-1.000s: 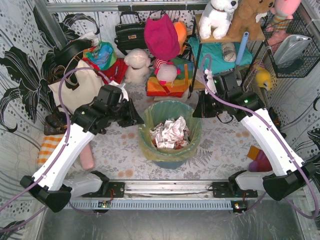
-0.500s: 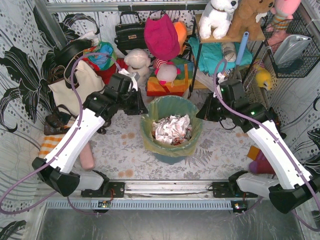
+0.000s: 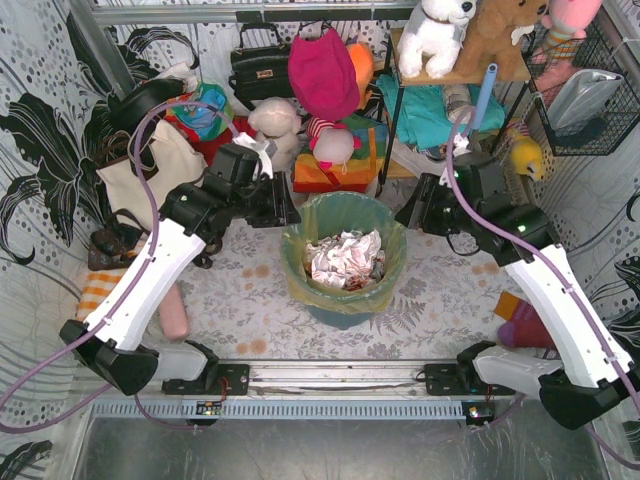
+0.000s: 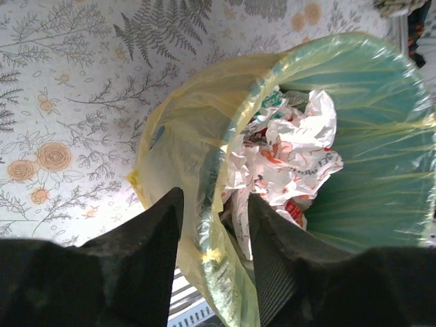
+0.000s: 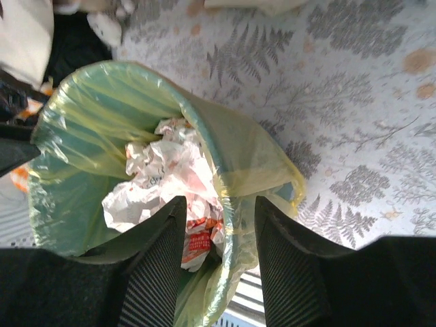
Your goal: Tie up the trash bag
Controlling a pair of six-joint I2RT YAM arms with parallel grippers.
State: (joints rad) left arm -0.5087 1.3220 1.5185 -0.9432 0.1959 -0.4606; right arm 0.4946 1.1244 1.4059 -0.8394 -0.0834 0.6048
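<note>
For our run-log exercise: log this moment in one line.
trash bag: untied | left hand: open, straddling rim | right hand: open, straddling rim

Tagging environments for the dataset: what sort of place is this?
Probably a staged robot test cell, not a real home: metal mounting rail, floral-print sheet walls, piled props like a white plush toy and black handbag.

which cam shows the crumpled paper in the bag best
The left wrist view: the crumpled paper fills the middle, close and bright, its red print plain inside the trash bag. The right wrist view shows it close too, from the other side. The top view shows it whole but small.
</note>
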